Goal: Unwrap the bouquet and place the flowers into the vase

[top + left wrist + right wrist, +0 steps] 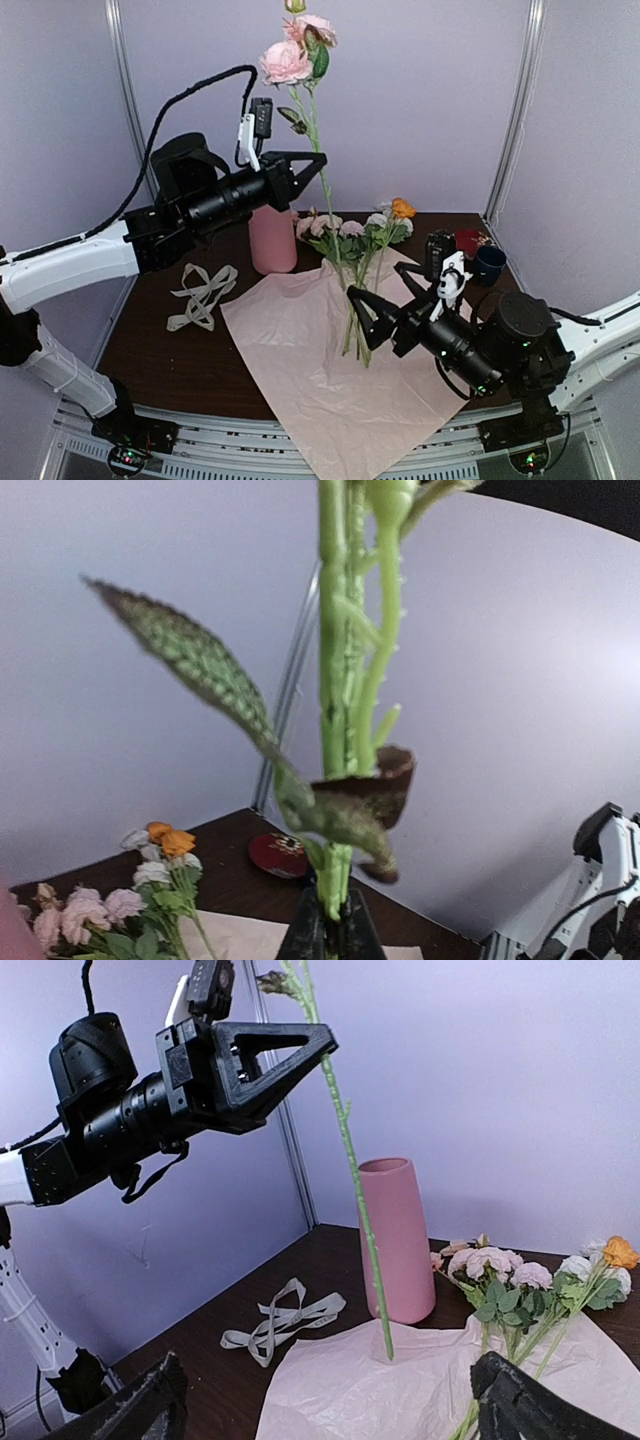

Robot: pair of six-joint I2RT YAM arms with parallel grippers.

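Above the counter, the left claw clenches an upright flower stem, its foot just right of the vase; the right claw gapes, released.

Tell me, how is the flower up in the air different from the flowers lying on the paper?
The lifted flower stands upright, its stem pinched in the left gripper; the lying flowers rest flat on the pink paper. The lifted flower has only pink blooms; the lying flowers are pink, white and orange. Both have long green stems and leaves.
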